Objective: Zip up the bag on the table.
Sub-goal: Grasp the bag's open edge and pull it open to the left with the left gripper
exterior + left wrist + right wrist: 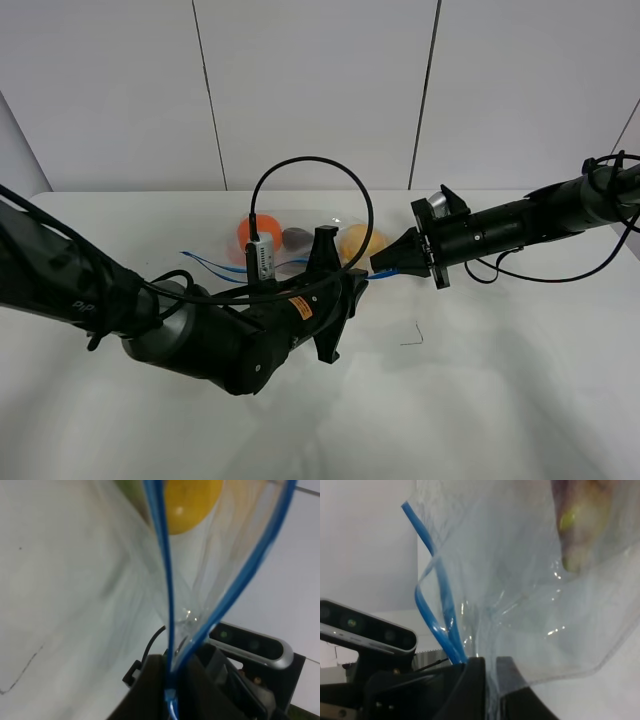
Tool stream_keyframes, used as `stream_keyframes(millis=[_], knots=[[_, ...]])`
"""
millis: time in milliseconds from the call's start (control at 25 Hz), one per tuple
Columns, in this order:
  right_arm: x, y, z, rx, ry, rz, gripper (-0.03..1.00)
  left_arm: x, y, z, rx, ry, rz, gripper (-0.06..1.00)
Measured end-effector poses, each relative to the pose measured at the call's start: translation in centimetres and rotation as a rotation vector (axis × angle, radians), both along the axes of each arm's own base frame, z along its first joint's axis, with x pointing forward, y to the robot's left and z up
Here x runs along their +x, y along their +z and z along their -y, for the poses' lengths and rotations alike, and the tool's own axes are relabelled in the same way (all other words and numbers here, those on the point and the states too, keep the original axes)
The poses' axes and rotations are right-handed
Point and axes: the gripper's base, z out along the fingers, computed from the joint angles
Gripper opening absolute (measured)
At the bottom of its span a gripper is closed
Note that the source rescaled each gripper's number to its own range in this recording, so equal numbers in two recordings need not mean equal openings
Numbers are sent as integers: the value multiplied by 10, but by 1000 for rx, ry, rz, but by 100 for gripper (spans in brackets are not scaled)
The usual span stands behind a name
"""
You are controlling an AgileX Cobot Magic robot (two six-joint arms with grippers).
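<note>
The plain white worktop (520, 400) spans the whole width of the scene. A clear bag (282, 226) with a blue strip lies at its far middle, its right end apparently raised off the surface. A thin dark mark (419, 335) shows right of centre, nearer.

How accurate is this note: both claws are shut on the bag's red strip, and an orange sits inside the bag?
Wrong only in colour: the strip is blue, not red, as the left wrist view shows. The left claw and right claw are shut on it, and an orange sits inside the bag.
</note>
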Motion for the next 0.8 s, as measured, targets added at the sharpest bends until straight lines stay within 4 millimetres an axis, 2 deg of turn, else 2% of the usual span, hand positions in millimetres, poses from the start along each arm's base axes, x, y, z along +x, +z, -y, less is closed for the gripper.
stream_keyframes(millis=[480, 800], knots=[[0, 0, 0, 1, -1, 0, 0, 4, 0, -4, 8, 9, 5, 0], [2, 1, 0, 2, -20, 5, 0, 17, -9, -33, 40, 55, 18, 0]])
